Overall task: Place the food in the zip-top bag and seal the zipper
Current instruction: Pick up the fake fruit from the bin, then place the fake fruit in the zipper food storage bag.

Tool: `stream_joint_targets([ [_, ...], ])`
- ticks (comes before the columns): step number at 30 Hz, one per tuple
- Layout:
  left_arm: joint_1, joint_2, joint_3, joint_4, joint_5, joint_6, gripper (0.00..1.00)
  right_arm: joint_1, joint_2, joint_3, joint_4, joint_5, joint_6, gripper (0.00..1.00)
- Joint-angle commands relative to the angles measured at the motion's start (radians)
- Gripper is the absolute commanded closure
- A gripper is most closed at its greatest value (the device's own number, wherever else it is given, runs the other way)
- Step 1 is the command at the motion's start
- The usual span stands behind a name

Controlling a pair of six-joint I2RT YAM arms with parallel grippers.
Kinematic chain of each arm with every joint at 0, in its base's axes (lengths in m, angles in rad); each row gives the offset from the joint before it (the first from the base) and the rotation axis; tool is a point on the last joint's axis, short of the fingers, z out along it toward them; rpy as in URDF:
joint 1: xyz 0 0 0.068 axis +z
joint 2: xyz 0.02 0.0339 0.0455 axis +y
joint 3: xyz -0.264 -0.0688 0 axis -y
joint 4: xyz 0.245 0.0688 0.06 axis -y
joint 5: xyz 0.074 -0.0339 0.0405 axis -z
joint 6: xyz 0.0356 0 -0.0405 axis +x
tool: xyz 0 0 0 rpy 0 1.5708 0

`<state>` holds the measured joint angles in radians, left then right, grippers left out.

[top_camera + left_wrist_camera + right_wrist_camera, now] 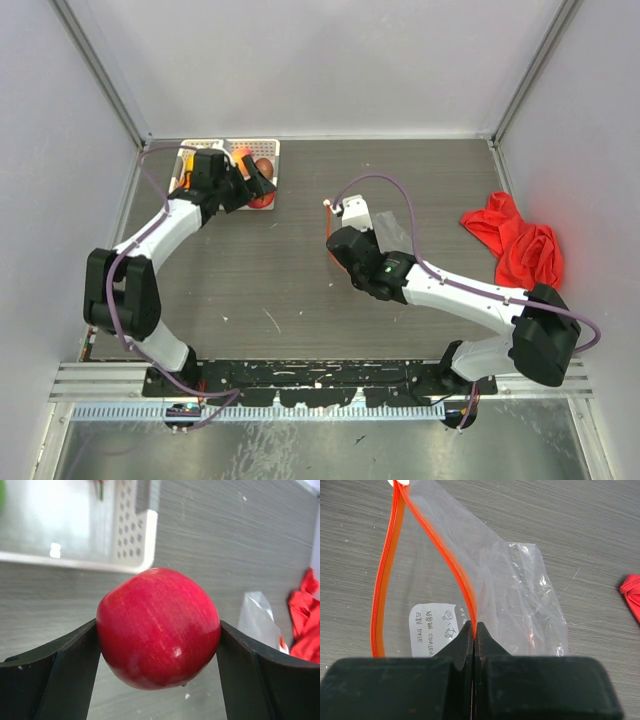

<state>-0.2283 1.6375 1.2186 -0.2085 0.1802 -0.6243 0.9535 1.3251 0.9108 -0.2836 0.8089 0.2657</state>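
My left gripper [256, 190] is shut on a red toy apple [158, 627] and holds it above the table, just off the front corner of the white basket [271, 146]. The left wrist view shows the apple squeezed between both black fingers [65, 670]. My right gripper [475, 628] is shut on one side of the orange-red zipper strip [387, 580] of the clear zip-top bag [520, 595]. It holds the mouth open in a loop. The white slider tab [400, 482] is at the far end. The bag [385, 232] lies at mid-table.
The white lattice basket [132, 540] at the back left holds an orange fruit [243, 155] and a brown fruit [263, 167]; the arm hides part of the rest. A red cloth [515, 240] lies at the right edge. Grey walls enclose the table.
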Motion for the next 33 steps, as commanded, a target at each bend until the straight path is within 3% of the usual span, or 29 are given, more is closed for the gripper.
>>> stream_joint_targets([
  [1, -0.02, -0.113, -0.064, 0.138, 0.133, -0.098, 0.67, -0.001, -0.012, 0.044, 0.055, 0.01, 0.007, 1.0],
  [12, -0.134, -0.231, -0.195, 0.224, 0.265, -0.147, 0.68, -0.001, 0.0, 0.05, 0.055, -0.005, 0.018, 1.0],
  [25, -0.292, -0.295, -0.366, 0.514, 0.251, -0.26, 0.71, -0.001, 0.006, 0.069, 0.044, -0.041, 0.042, 1.0],
  [33, -0.337, -0.293, -0.407, 0.589, 0.243, -0.293, 0.71, -0.001, 0.0, 0.073, 0.042, -0.064, 0.058, 1.0],
])
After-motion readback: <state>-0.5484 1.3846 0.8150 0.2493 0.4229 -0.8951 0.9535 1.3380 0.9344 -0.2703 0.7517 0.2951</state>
